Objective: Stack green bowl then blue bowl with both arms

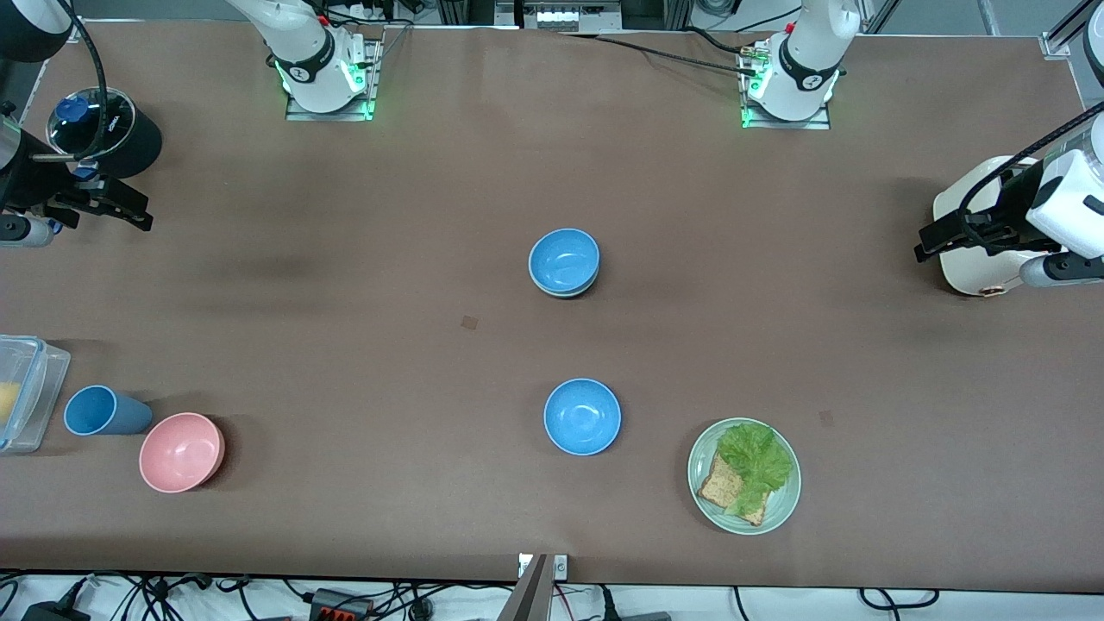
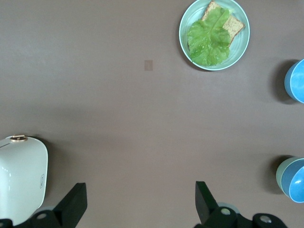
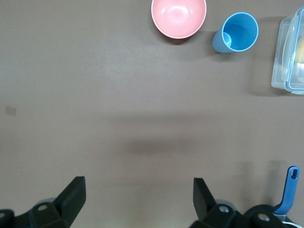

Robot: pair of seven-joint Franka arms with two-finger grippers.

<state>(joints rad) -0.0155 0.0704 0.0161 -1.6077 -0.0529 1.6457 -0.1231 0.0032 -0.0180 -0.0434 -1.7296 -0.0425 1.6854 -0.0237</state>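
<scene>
A sky-blue bowl (image 1: pixel 564 261) sits nested inside the pale green bowl (image 1: pixel 561 293) at the table's middle; only the green rim shows under it. The left wrist view shows the same pair, the green bowl (image 2: pixel 280 174) holding the blue one (image 2: pixel 296 184). A second blue bowl (image 1: pixel 582 417) stands alone, nearer to the front camera, and also shows in the left wrist view (image 2: pixel 296 80). My left gripper (image 1: pixel 925 245) is open and empty over the left arm's end of the table (image 2: pixel 141 204). My right gripper (image 1: pixel 138 216) is open and empty over the right arm's end (image 3: pixel 137 202).
A pale-green plate (image 1: pixel 783 500) with lettuce and toast lies beside the lone blue bowl. A pink bowl (image 1: pixel 181 452), a darker blue cup (image 1: pixel 102 410) and a clear container (image 1: pixel 26 392) sit at the right arm's end. A black pot (image 1: pixel 121 134) and a white appliance (image 1: pixel 975 259) stand by the grippers.
</scene>
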